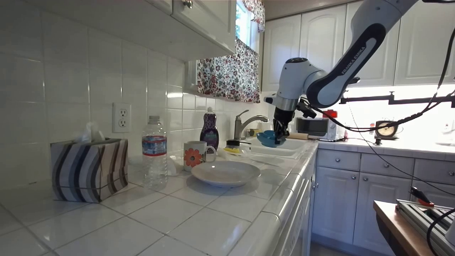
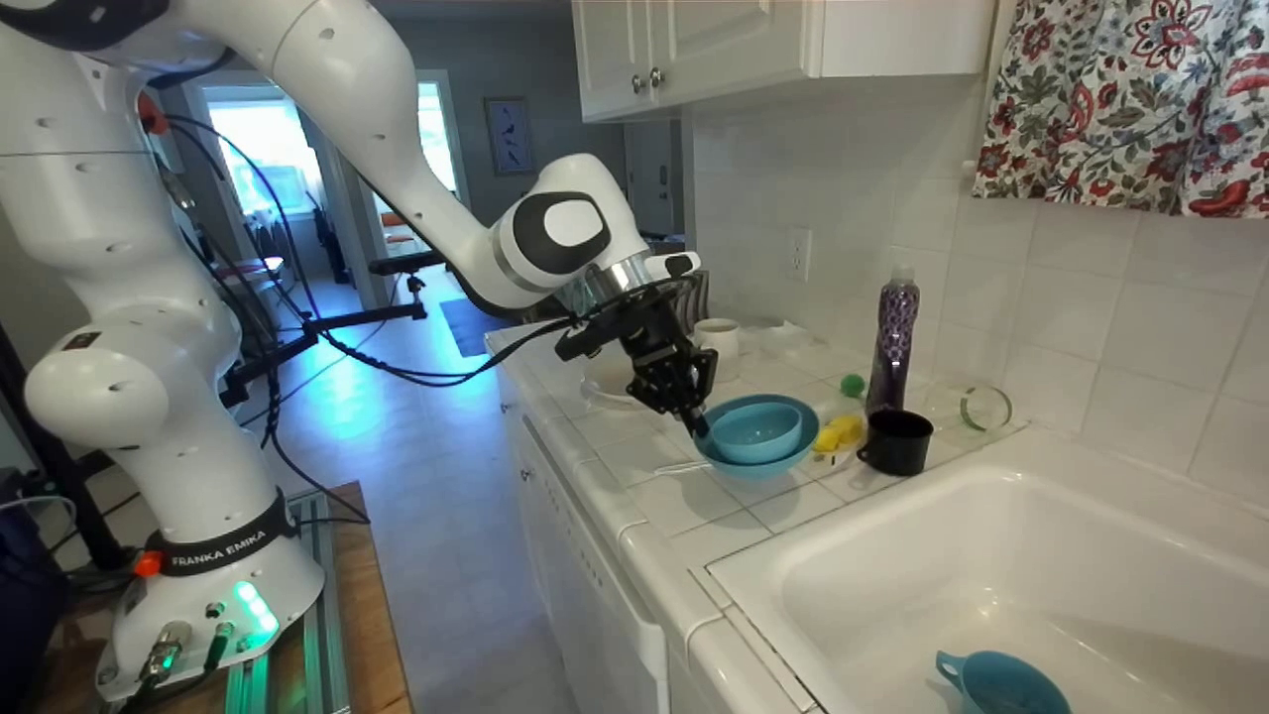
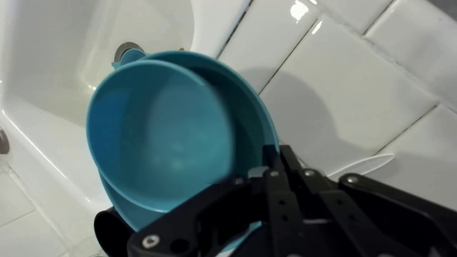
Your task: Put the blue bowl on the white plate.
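The blue bowl [image 3: 255, 103] is teal-blue and hangs in the air over the counter beside the sink. It shows in both exterior views [image 1: 267, 139] [image 2: 761, 470]. A smaller bowl of the same colour [image 3: 160, 135] is nested inside it, also visible in an exterior view [image 2: 755, 433]. My gripper [image 3: 279, 153] is shut on the outer bowl's rim, one finger inside and one outside. It also shows in both exterior views [image 1: 279, 139] [image 2: 698, 421]. The white plate [image 1: 225, 173] stands on the counter apart from the bowls. In an exterior view the plate [image 2: 607, 375] is partly hidden behind the gripper.
A flower mug [image 1: 193, 155], a water bottle [image 1: 154, 160] and a striped tissue box [image 1: 89, 170] stand by the plate. A purple soap bottle [image 2: 892, 342], a black cup [image 2: 896, 442] and a yellow item [image 2: 840, 434] line the wall. The sink [image 2: 892, 526] holds a blue cup [image 2: 1006, 684].
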Motion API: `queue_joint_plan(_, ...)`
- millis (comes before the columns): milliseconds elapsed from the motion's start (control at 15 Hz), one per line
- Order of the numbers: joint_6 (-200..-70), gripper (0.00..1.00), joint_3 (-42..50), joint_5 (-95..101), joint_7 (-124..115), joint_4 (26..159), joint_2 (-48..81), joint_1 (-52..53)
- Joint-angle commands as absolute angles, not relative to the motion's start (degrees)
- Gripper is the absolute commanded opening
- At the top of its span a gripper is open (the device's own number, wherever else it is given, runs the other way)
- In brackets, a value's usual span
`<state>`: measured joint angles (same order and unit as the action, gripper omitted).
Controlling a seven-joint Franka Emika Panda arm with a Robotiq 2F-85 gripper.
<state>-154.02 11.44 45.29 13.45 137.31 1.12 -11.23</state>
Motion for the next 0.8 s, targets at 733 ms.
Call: queue_joint_plan(733, -152.76, 0.01, 5.76, 44.79, 21.26, 129.50, 4.84, -6.10)
